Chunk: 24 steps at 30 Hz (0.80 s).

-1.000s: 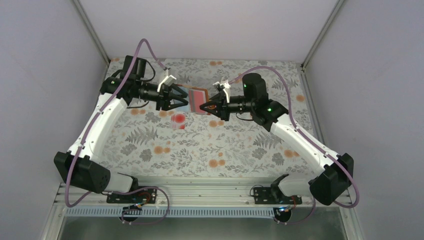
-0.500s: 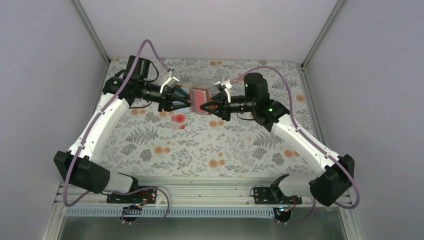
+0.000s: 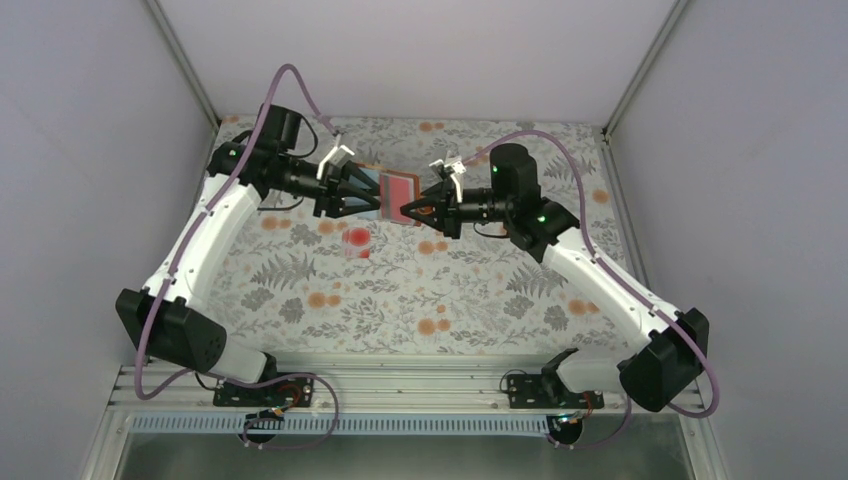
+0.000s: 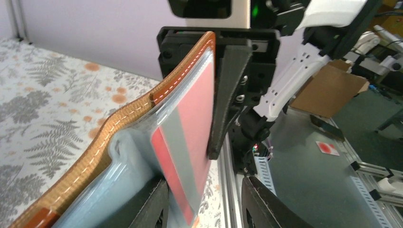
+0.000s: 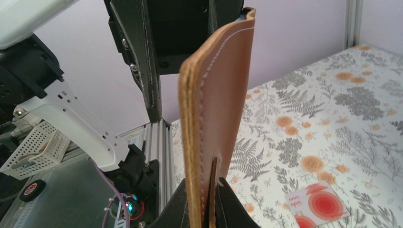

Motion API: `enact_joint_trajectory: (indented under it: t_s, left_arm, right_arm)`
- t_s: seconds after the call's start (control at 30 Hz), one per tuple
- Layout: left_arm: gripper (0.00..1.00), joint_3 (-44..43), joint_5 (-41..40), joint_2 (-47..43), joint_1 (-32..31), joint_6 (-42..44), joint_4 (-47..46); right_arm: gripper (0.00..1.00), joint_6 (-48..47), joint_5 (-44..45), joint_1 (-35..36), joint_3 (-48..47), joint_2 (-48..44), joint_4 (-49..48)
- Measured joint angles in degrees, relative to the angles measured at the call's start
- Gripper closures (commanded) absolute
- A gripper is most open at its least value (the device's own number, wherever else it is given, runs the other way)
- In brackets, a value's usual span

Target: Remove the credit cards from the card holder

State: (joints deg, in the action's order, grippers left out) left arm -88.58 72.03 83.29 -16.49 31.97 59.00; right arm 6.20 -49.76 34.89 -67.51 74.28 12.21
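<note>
Holder (image 5: 218, 104): upright in mid-air, upper centre of top view. Right gripper (image 5: 204, 192): clamped on holder's edge. Left gripper (image 4: 205, 183): jaws parted, straddling red card (image 4: 190, 118) at holder. Pale card (image 5: 319, 204): flat on table (image 3: 500, 290).

Both white-and-black jointed arms, the left arm (image 3: 213, 235) and the right arm (image 3: 600, 282), rise from their bases, bend inward at the elbow and bring their black wrists roughly level, pointing at each other above the surface. The left gripper (image 3: 366, 195), a black two-fingered claw, has its jaws partly apart, one finger on either side of the free end of the small brown leather card holder (image 3: 396, 190), with a gap showing beside one finger. Facing it, the right gripper (image 3: 408, 210), also black and two-fingered, has its jaws pinched tight on the holder's opposite edge, its tips near those of the left.
</note>
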Motion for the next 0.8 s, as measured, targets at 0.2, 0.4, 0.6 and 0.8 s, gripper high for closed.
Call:
enact_joint_trajectory:
  t_s: [0.2, 0.4, 0.6, 0.8]
  left_arm:
    - [0.68, -2.91, 4.61, 0.44, 0.85, 3.67, 3.65]
    - [0.69, -3.13, 0.68, -1.05, 0.39, -6.78, -3.5]
    - [0.56, -4.98, -6.73, -3.06, -1.2, -14.82, -9.77]
    - [0.97, -5.9, -11.21, -3.52, -2.49, -18.21, -12.22]
  right_arm:
    - [0.96, 0.48, -1.86, -0.02, -0.35, -0.52, -3.02]
    - [0.96, 2.47, -0.55, -0.02, -1.03, -0.74, -4.5]
    - [0.96, 6.43, 2.05, -0.02, -1.84, -0.74, -8.76]
    - [0.96, 7.74, 2.82, -0.11, -1.86, -1.05, -9.84]
